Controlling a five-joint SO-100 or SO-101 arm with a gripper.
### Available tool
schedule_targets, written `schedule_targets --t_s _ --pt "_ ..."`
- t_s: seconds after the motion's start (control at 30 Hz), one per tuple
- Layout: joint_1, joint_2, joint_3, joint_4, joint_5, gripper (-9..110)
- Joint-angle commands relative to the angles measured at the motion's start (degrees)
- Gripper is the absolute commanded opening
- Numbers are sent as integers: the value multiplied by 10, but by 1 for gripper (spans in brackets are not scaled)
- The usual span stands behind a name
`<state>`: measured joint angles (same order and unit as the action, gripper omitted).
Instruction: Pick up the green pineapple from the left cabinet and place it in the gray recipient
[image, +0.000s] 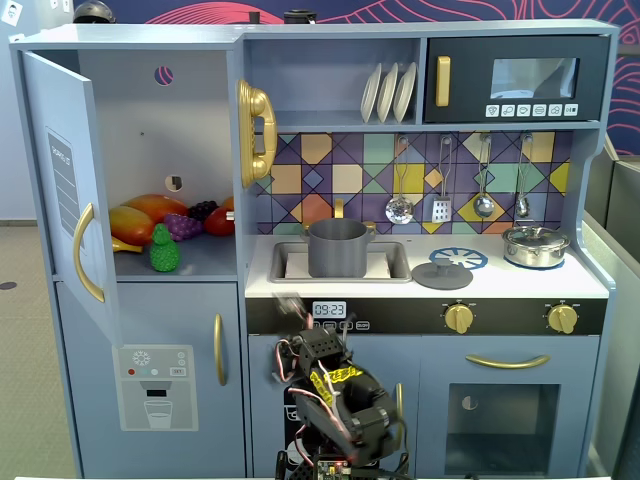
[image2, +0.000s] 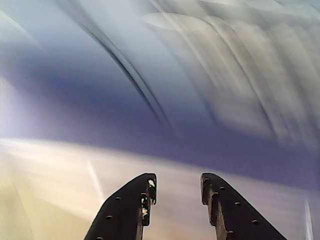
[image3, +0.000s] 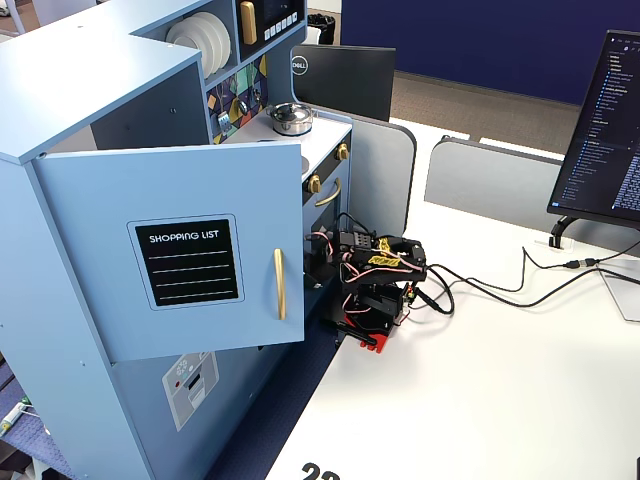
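Note:
The green pineapple (image: 163, 250) stands at the front of the shelf in the left cabinet (image: 140, 135), whose door (image: 60, 190) is swung open. The gray recipient (image: 338, 247) stands in the sink, right of the cabinet. My arm (image: 335, 400) is folded low in front of the kitchen, and my gripper (image: 290, 301) shows as a blur just below the counter edge. In the wrist view my gripper (image2: 177, 186) is open and empty, against a motion-blurred background. In the side fixed view the arm (image3: 372, 272) stands on the white table; the open door (image3: 180, 260) hides the cabinet's inside.
Orange mangoes (image: 150, 212) and a purple grape bunch (image: 182, 225) lie behind the pineapple. A flat gray lid (image: 442, 273) and a silver lidded pot (image: 535, 245) stand on the counter. Cables (image3: 480, 285) and a monitor (image3: 605, 130) are on the table.

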<state>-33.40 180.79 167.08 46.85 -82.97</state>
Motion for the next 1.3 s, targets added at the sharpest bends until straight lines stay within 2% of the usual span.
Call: schedule_targets --t_s 0.0,0.1,0.27,0.47,0.6,0.87,1.07,1.27 --pt "-82 -42 -118 -219 -4 0" --pt "-91 -101 -180 -280 -40 1" --pt "-82 -181 -239 -380 -54 16" --pt "-86 -251 -274 -432 -41 26" --pt "-77 -308 -300 -457 -27 39" --pt "-98 -427 -358 -559 -69 40" --pt "-91 -485 -401 -564 -71 49" --pt "-98 -530 -425 -588 -95 49"
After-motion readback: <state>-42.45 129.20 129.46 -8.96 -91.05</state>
